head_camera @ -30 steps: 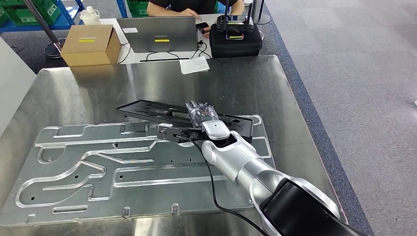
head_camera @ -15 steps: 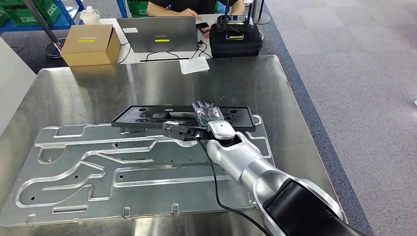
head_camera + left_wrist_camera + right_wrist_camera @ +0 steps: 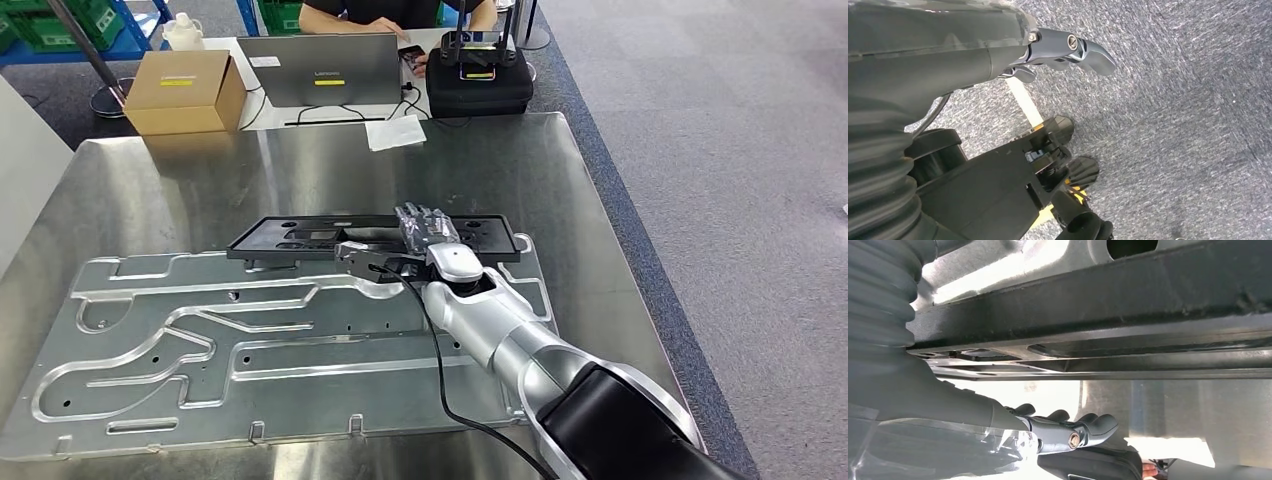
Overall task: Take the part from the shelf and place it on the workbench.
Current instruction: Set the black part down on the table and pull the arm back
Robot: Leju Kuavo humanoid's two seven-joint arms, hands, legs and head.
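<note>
The part (image 3: 300, 237) is a long flat black frame with cut-outs. It is tilted, its near edge raised, over the far edge of a big machined aluminium plate (image 3: 200, 340) on the steel workbench (image 3: 200, 170). My right hand (image 3: 425, 232) sits over the part's middle-right. In the right wrist view the part (image 3: 1098, 310) runs as a dark bar apart from the right hand (image 3: 1068, 432), whose thumb and fingers are stretched out with nothing between them. My left hand (image 3: 1063, 47) hangs above grey carpet and holds nothing.
Past the workbench's far edge stand a cardboard box (image 3: 185, 90), a laptop (image 3: 318, 68), a black case (image 3: 478, 80) and a seated person (image 3: 380, 12). A sheet of paper (image 3: 396, 131) lies at the far edge. Grey carpet runs along the right.
The part went from tilted with its left end further away to square with the plate, its near edge raised. My right hand has shifted slightly forward and right over it.
</note>
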